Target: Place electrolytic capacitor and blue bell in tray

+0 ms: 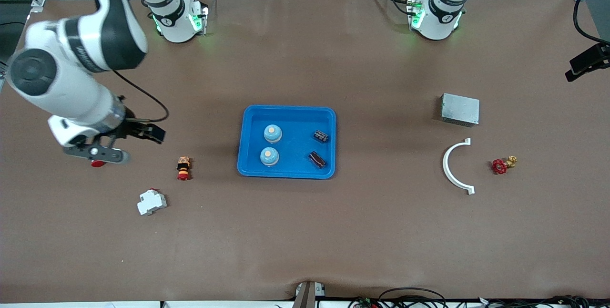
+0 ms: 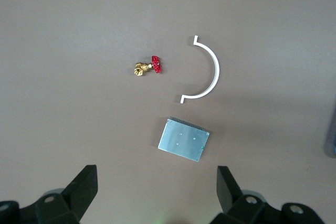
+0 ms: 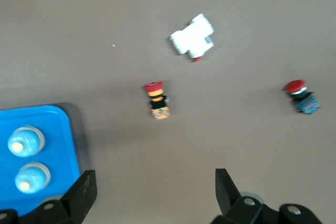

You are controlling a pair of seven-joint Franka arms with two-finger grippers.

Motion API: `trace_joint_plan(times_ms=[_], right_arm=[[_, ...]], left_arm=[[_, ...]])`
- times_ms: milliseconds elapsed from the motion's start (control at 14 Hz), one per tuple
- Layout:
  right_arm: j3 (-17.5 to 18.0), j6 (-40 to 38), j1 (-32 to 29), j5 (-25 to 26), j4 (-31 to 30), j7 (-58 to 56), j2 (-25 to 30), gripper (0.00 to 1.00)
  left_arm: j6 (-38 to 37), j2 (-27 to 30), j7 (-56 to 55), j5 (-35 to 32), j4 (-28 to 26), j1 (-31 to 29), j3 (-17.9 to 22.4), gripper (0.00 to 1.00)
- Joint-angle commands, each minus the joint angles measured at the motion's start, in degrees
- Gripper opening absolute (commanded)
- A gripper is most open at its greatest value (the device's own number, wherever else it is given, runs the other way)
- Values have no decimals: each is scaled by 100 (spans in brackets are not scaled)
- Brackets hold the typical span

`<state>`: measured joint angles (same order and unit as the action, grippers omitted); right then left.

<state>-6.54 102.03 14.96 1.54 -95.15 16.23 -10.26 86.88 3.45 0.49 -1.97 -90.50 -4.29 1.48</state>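
Two blue bells (image 1: 271, 144) and two dark capacitors (image 1: 319, 148) lie in the blue tray (image 1: 287, 172), which sits in the middle of the bench. We see the bells on the side of the tray toward the right arm's end, the capacitors on the side toward the left arm's end.

Our right gripper (image 3: 152, 195) hangs with its fingers spread wide and holds nothing. It is over the right arm's end of the bench, above a red push button (image 3: 301, 96), well apart from the tray.

Our left gripper (image 2: 157, 192) is spread wide too and holds nothing. It hangs over the grey metal box (image 2: 184, 139) near the left arm's end, with a white curved clip (image 2: 207, 72) and a small red valve (image 2: 148, 67) near it.
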Motion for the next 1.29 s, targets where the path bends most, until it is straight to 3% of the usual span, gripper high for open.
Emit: trace_joint_plan(times_ms=[0,571,1214], right_arm=[[65,-201,-361,84,111,-636,216,100],[65,-535,-1073,84,84,-1456,849,100],[74,-499,-1109,75,137,-1447,1122,100]], left_arm=[[66,104,12,118,-56,43,54,100],[66,77,74,126,-38,43,62,100],[66,60,74,126,-21,43,62,100]])
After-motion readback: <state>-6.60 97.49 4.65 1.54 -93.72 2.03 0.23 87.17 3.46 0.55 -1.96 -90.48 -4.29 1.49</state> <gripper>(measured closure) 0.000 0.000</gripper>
